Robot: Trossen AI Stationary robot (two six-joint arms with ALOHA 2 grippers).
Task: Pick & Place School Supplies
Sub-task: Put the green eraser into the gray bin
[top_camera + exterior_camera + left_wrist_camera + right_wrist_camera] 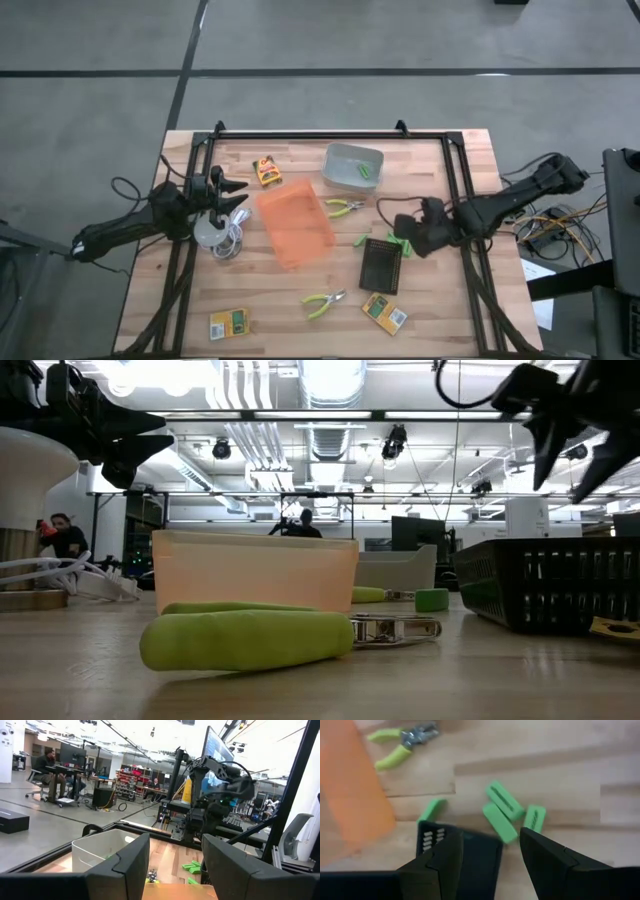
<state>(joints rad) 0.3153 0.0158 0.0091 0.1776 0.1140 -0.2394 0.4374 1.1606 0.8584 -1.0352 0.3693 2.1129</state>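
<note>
Three short lime-green sticks (499, 822) lie together on the wood beside the black mesh basket (381, 265), and a fourth stick (431, 810) lies at the basket's far corner. My right gripper (490, 837) hovers open above the three sticks (400, 243) and touches none of them. More green sticks (365, 172) lie in the grey bin (352, 165). Green-handled pliers lie next to the orange bin (345, 207) and near the table's near edge (323, 303). Yellow-and-green boxes (266, 170) (229, 323) (384, 312) rest flat. My left gripper (243, 193) waits open above the white round thing (210, 235).
The orange bin (295, 225) stands mid-table, between the two arms. The white round thing's coiled cable (228, 245) lies under the left arm. A black frame (330, 133) runs around the table's edges. People sit in the room beyond (47, 762). Bare wood lies along the near edge.
</note>
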